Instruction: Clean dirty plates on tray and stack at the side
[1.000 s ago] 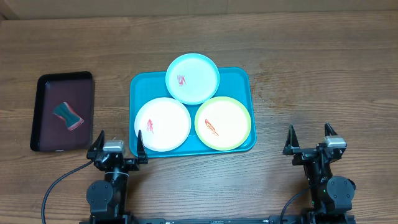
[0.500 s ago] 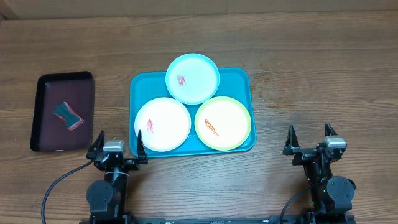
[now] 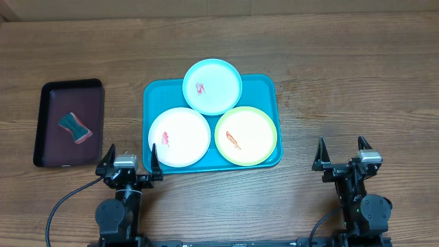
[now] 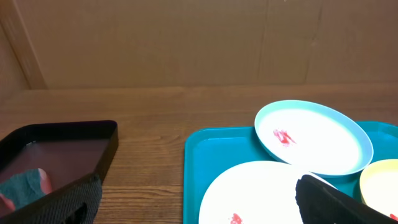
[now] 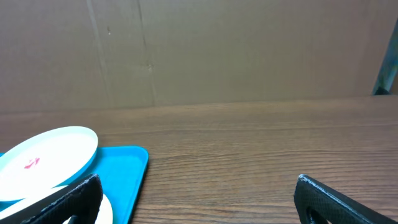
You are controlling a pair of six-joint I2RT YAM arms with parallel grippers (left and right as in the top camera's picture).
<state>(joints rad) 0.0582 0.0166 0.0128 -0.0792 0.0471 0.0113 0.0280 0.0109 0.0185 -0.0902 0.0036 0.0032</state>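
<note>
Three plates lie on the turquoise tray (image 3: 263,89) at the table's middle, each with a red smear: a pale blue plate (image 3: 212,86) at the back, overlapping a white plate (image 3: 179,136) at front left and a yellow-green rimmed plate (image 3: 245,136) at front right. My left gripper (image 3: 128,160) stands open at the tray's front left corner, holding nothing. Open and empty too, my right gripper (image 3: 341,154) rests over bare wood to the right of the tray. The left wrist view shows the blue plate (image 4: 314,137) and white plate (image 4: 249,193) past its fingertips (image 4: 323,196).
A small dark maroon tray (image 3: 70,123) sits at the left, holding a teal and red sponge (image 3: 74,126). A brown cardboard wall (image 5: 205,50) closes off the table's far edge. Bare wood lies to the right of the turquoise tray (image 5: 127,171).
</note>
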